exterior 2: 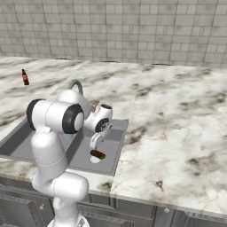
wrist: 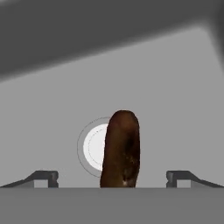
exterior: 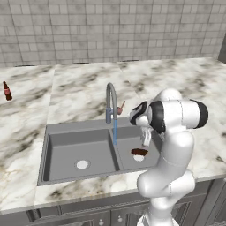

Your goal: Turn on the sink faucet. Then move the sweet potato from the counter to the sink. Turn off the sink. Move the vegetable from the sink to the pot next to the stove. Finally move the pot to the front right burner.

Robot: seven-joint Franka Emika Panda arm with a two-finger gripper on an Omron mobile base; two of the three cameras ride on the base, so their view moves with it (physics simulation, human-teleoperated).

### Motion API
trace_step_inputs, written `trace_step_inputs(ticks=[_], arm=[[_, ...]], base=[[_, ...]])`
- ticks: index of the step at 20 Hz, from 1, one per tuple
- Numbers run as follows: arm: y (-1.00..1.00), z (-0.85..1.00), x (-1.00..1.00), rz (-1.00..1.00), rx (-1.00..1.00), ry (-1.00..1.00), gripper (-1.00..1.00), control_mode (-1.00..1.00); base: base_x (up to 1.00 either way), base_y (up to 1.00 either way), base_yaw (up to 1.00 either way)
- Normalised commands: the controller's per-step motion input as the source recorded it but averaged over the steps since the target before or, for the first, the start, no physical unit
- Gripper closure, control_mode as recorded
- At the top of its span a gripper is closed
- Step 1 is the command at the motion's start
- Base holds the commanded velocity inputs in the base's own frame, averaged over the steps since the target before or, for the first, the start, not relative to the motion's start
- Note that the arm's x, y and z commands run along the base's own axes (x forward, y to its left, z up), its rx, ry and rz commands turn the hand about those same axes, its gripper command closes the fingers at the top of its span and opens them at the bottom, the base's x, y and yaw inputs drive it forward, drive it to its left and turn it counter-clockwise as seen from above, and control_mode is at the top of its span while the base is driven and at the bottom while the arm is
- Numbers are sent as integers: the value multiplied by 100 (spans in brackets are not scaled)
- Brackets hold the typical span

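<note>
The reddish-brown sweet potato (exterior: 139,152) (exterior 2: 98,154) (wrist: 122,148) lies on the floor of the narrower right bowl of the grey sink (exterior: 66,132) (exterior 2: 116,146), partly over its pale drain (wrist: 94,146). My gripper (exterior: 145,142) (exterior 2: 94,145) (wrist: 112,177) hangs just above it, open, its fingertips (wrist: 46,176) wide apart on either side and nothing between them. The gooseneck sink faucet (exterior: 111,99) (exterior 2: 76,84) pours a thin blue stream of water (exterior: 115,131). Its small reddish lever (exterior: 120,108) sticks out to the right.
A dark red bottle (exterior: 6,91) (exterior 2: 25,77) stands on the marble counter (exterior: 79,88) (exterior 2: 177,115) far to the left. The wide left bowl holds just its drain (exterior: 82,164). A tiled wall (exterior: 110,26) closes the back.
</note>
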Motion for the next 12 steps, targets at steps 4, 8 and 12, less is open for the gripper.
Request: trace_step_inputs(ticks=[4, 8, 12], arm=[[-13, 78, -28, 1, 13, -9, -100, -100], [-2, 85, -33, 1, 16, -8, -100, -100], [0, 93, -25, 3, 20, -3, -100, -100]], base=[[0, 0, 0], [0, 0, 0], [0, 0, 0]])
